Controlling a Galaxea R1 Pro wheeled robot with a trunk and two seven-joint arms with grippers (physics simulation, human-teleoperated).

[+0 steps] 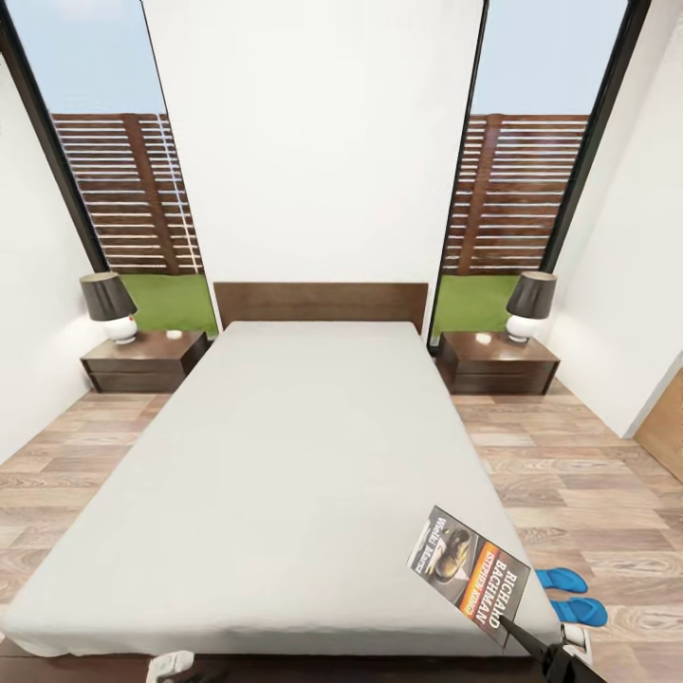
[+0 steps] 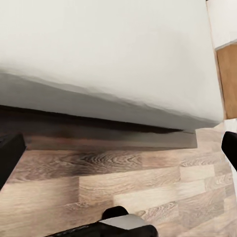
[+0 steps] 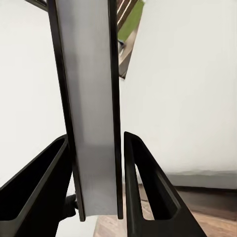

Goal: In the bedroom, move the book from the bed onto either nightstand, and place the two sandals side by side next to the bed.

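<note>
The book, dark with an orange band and white lettering, hangs tilted over the front right corner of the bed. My right gripper is shut on its lower edge. In the right wrist view the book stands edge-on between the two black fingers. The two sandals, bright blue, lie on the floor right of the bed: one farther, one nearer, partly hidden by the mattress corner. A nightstand stands on each side of the headboard, left and right. My left gripper is open over the floor by the bed's foot.
Each nightstand carries a lamp with a dark shade, left and right. Wood-plank floor runs along both sides of the bed. A wooden door is at the far right wall. Tall windows flank the white wall behind the headboard.
</note>
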